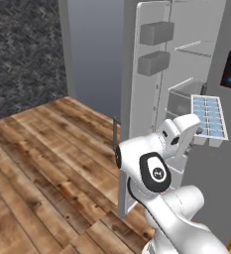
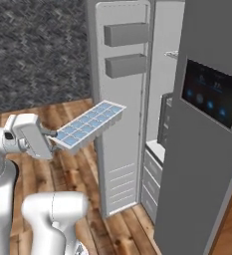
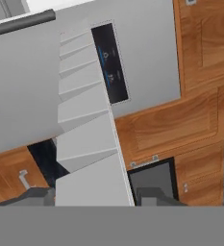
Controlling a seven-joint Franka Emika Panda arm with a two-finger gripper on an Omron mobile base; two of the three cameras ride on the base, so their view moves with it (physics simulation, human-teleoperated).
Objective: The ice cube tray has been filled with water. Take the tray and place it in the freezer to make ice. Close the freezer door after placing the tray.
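Gripper (image 2: 52, 135) clamped narrow on one short end of the ice cube tray (image 2: 90, 124); fingers (image 3: 156, 196) dark, seen pressing either side of the tray's white underside in the hand view. Tray carried clear of any surface, reaching out ahead of the jaws and sloping slightly upward away from them. Water (image 1: 209, 115) pale blue, sitting in two rows of square cells, facing up.

Ahead of the jaws: freezer door (image 2: 122, 107) swung open, inner face toward the arm, two grey bins (image 2: 126, 34) high on it, well above the tray. Far tip of the tray near that inner face, overlapping it in the right base view; contact cannot be told.

Beyond the tray's far end, past the door: freezer (image 1: 186, 84) open, white shelves and a grey drawer (image 1: 184, 99) visible inside. Tray not yet in the compartment.

Off to one side of the jaws: the other grey door with dark touch-screen (image 2: 209, 94), closed. Same screen (image 3: 111, 62) seen in the hand view past the tray's stepped underside.

Below the jaws: wooden plank floor (image 1: 42, 163). Behind and to the far side, dark speckled wall (image 1: 23, 49).
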